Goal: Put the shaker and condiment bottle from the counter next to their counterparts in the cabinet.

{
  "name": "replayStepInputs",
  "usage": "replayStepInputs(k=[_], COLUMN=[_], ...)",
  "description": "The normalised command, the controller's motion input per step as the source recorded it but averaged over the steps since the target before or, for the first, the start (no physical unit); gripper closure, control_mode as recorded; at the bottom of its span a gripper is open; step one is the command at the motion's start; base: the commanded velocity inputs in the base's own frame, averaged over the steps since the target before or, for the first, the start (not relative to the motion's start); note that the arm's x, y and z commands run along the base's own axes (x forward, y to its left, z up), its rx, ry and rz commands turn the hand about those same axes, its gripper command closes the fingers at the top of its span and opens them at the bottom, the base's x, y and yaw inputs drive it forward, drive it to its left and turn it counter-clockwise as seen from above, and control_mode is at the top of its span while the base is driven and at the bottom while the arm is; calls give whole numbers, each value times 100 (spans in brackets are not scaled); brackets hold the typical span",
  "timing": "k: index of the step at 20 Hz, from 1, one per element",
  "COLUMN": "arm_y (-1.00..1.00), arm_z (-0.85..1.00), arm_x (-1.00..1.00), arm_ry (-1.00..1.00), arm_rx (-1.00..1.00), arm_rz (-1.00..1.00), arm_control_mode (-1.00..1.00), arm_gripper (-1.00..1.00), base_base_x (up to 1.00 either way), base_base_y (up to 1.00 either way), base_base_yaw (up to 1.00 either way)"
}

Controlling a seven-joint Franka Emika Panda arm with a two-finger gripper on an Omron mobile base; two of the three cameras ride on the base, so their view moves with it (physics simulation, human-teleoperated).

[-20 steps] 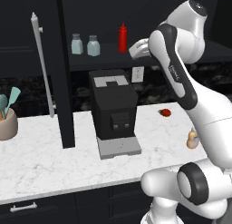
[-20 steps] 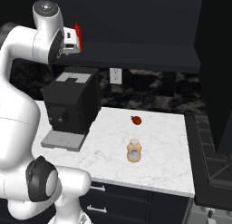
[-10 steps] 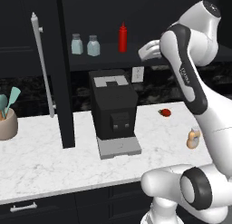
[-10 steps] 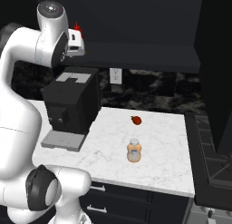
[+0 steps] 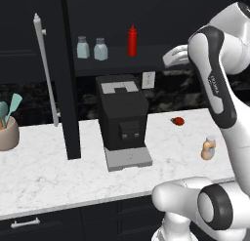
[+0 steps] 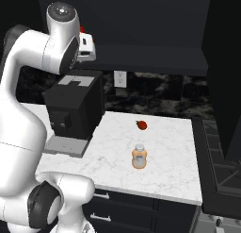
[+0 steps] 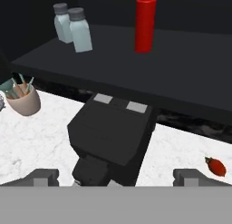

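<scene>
White and empty, the gripper (image 5: 171,57) hangs with its jaws spread wide, at shelf height in front of the cabinet (image 5: 68,89) opening, above and to the right of the black coffee machine (image 5: 122,118). Its two dark fingertips (image 7: 43,175) sit far apart at the bottom of the hand view, grasping nothing.

On the dark shelf (image 7: 136,73) two pale blue-green shakers (image 7: 74,28) stand upright, side by side and touching or nearly so, with the tall red squeeze bottle (image 7: 145,21) upright well to their right.

The condiment bottle (image 6: 139,156) stands upright on the counter (image 6: 164,166), cap up, near the front edge, apart from a small red item (image 6: 141,125) lying behind it. The left base view shows the open door's long grey bar handle (image 5: 45,69) and a tan holder (image 5: 7,132) with teal utensils in it at the counter's left end; the right base view shows a wall outlet (image 6: 120,78).
</scene>
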Motion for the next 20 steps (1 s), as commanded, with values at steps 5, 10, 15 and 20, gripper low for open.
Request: replayStepInputs(k=[5,10,15,20], arm_y=[-33,-31,-25,-28], arm_z=[0,0,0,0], arm_x=[-14,-7,0,0], arm_ry=[0,0,0,0], arm_rx=[0,0,0,0], arm_rz=[0,0,0,3], arm_control_mode=[-100,-100,-100,-100], arm_gripper=[-100,-100,-100,-100], base_base_x=[0,0,0,0], base_base_y=[0,0,0,0], base_base_yaw=[0,0,0,0])
